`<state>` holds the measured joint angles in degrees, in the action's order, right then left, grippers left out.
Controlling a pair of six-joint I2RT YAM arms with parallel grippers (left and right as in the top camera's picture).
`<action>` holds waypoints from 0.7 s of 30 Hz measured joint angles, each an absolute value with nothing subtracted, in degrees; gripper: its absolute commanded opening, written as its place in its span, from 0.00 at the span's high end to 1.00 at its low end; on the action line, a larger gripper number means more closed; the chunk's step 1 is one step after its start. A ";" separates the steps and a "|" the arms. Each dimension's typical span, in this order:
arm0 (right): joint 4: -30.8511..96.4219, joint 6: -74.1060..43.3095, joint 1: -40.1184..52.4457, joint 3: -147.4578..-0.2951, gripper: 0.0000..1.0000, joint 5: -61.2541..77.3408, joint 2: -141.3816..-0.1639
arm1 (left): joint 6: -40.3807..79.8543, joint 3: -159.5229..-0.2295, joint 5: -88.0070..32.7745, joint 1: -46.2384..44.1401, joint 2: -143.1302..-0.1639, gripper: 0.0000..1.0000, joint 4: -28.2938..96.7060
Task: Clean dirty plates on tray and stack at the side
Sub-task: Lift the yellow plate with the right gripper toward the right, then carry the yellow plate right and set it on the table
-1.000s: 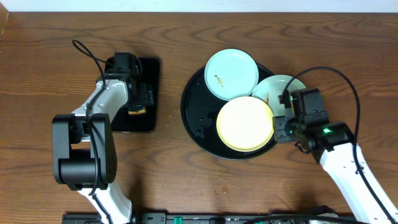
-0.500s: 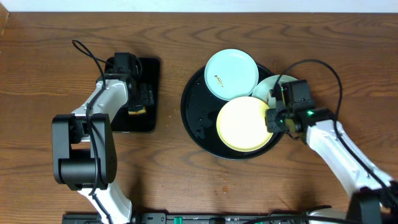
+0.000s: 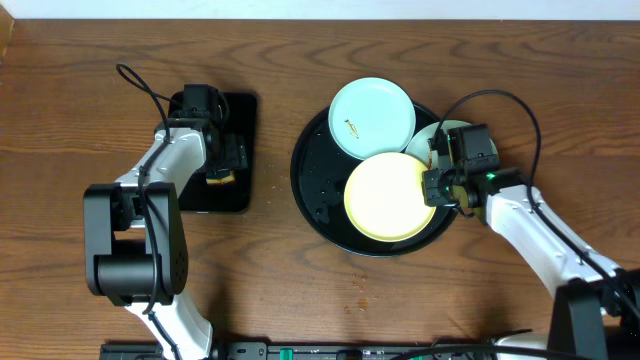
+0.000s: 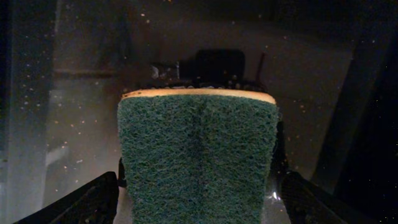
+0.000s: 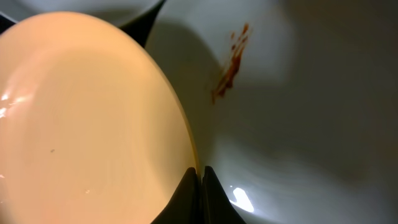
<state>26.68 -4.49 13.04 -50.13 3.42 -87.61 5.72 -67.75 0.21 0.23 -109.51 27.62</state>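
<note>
Spanning the overhead view, the wooden tabletop (image 3: 300, 300) carries the round black tray (image 3: 315, 180) at centre-right, with all three plates on it. The yellow plate (image 3: 388, 197) lies at the tray's near side. A blue-white plate (image 3: 372, 118) overhangs the far rim, and a second pale plate (image 3: 452, 130) sits at the right rim, mostly hidden by the arm.

To the left, well apart, a smaller rectangular tray (image 3: 240, 110) lies under the left end effector (image 3: 222, 165).

From above, the right end effector (image 3: 437, 187) sits at the yellow plate's right edge, its grip unreadable. The right wrist camera settles it: the fingers (image 5: 211, 196) are pinched almost together on the rim of the yellow plate (image 5: 87, 112), which overlaps the second pale plate (image 5: 298, 112).

The left wrist camera shows the left end effector (image 4: 199, 186) spread to the width of a green-faced sponge (image 4: 198, 137), its fingers (image 4: 93, 198) pressing both sides.

A brown-red smear (image 5: 230, 62) on the second pale plate shows to the right wrist camera and from overhead. A small brown smudge (image 3: 350, 126) on the blue-white plate shows only from overhead.
</note>
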 measured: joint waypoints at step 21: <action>34.04 11.73 46.72 -63.26 0.99 -40.03 -72.69 | 5.72 -67.75 0.19 0.23 -109.51 0.16 27.62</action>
